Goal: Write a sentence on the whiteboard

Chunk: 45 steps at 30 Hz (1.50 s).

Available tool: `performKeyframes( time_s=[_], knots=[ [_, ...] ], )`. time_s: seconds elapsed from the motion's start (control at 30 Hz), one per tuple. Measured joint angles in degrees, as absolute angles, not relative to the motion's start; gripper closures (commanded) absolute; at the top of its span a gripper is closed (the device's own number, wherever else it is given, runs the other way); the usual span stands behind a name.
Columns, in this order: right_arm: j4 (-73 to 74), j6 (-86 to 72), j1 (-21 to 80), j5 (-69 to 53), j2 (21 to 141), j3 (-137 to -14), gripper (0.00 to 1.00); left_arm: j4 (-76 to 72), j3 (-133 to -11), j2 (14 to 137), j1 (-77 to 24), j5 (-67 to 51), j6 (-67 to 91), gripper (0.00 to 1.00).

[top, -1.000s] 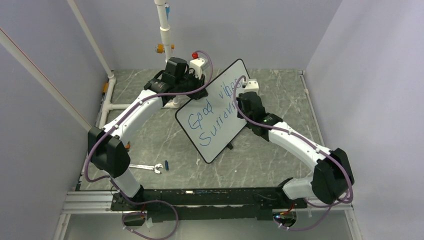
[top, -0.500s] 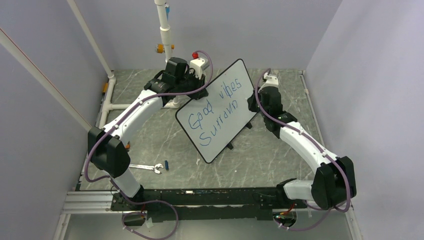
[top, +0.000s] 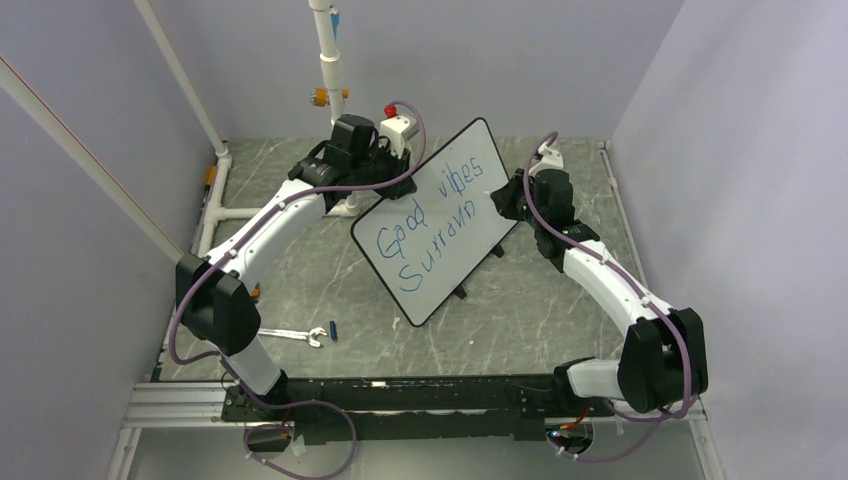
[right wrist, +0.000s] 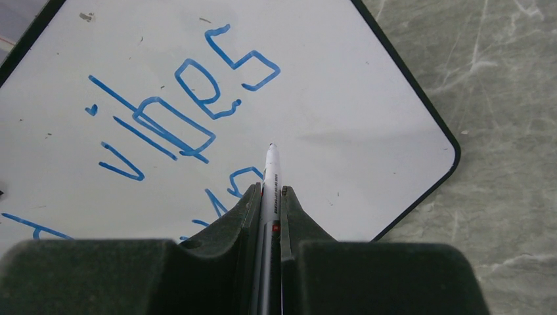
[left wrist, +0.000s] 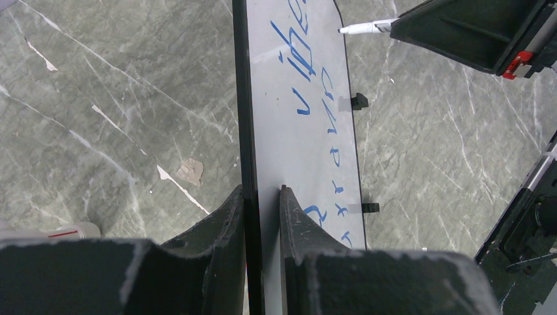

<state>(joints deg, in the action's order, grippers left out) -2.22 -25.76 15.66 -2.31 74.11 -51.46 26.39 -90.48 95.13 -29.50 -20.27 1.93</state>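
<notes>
The whiteboard (top: pixel 452 268) stands tilted on its edge at mid-table, and my left gripper (top: pixel 393 172) is shut on its upper left rim. In the left wrist view the fingers (left wrist: pixel 261 190) pinch the black frame and white face (left wrist: pixel 309 164). The sentence (top: pixel 425 215) in blue reads "Good vibes" over a scrawled second line. My right gripper (top: pixel 505 196) hovers at the board's right side, shut on a white marker (right wrist: pixel 270 167). The marker's tip points at the bare white (right wrist: pixel 368 118) just past the second line's end (right wrist: pixel 246 174). Whether the tip touches the board I cannot tell.
A wrench (top: pixel 295 334) and a small blue cap (top: pixel 333 329) lie on the marble table near the left arm's base. A white pipe (top: pixel 330 60) rises at the back. Two black feet (left wrist: pixel 358 101) stick out of the board's lower edge. Walls close in on three sides.
My right arm has swung off the board's face to its right side and now points the marker back at it. The board and left arm have not moved.
</notes>
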Motion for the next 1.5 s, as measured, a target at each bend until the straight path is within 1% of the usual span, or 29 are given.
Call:
performKeyframes(
  time_s=[0.57,1.5],
  knots=[
    [-3.2,-26.8,15.2,-4.2,78.1,-51.5,1.00,26.4,-90.5,95.1,-29.5,-20.3,1.9,1.00],
    [-3.9,-26.6,15.0,-8.1,78.7,-51.4,1.00,26.4,-90.5,95.1,-29.5,-20.3,1.9,1.00]
  ],
)
